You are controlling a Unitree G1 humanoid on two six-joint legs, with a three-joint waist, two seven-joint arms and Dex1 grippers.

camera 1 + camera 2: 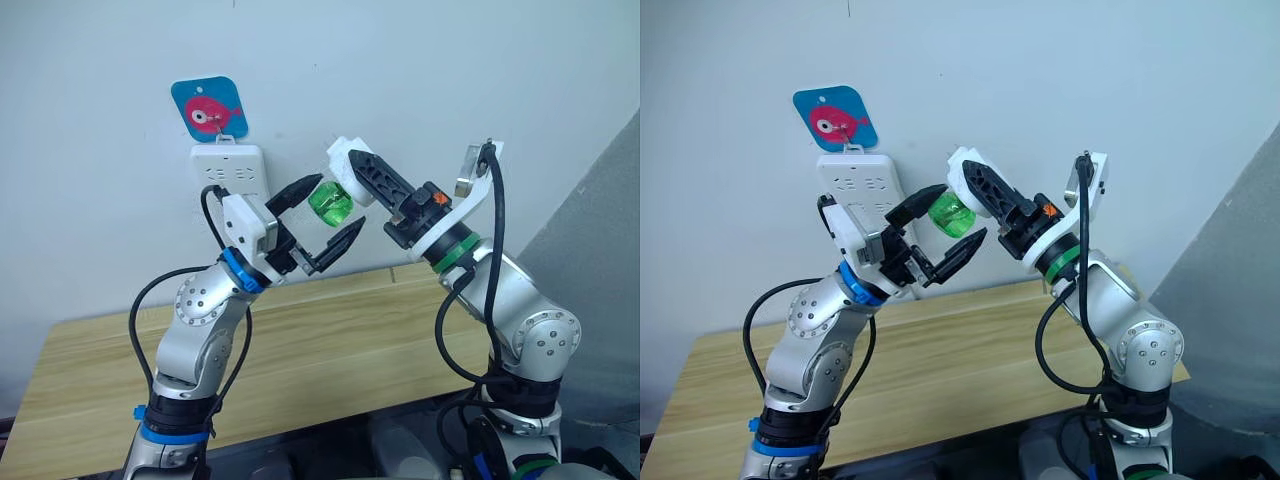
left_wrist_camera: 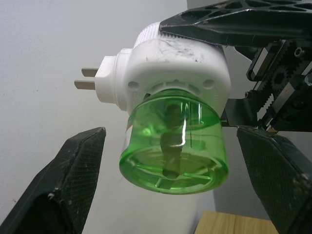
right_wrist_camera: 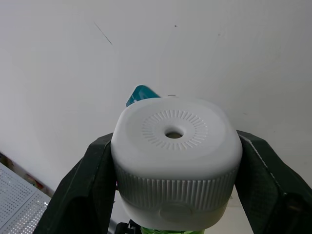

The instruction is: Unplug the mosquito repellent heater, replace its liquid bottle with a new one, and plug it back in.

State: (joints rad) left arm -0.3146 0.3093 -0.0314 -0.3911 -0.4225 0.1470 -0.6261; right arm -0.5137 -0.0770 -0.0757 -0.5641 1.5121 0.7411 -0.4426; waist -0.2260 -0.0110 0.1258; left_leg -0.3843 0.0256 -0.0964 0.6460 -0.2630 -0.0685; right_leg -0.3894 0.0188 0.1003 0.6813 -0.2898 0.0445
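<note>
Both claws are up over the tabletop: right claw grips the heater, left claw gapes loose around its green bottle.

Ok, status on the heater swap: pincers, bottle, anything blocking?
Right pincer shut on heater, unplugged, in the air. Left pincer open, straddling green bottle, which sits in heater. Power strip on wall behind; nothing blocking.
</note>
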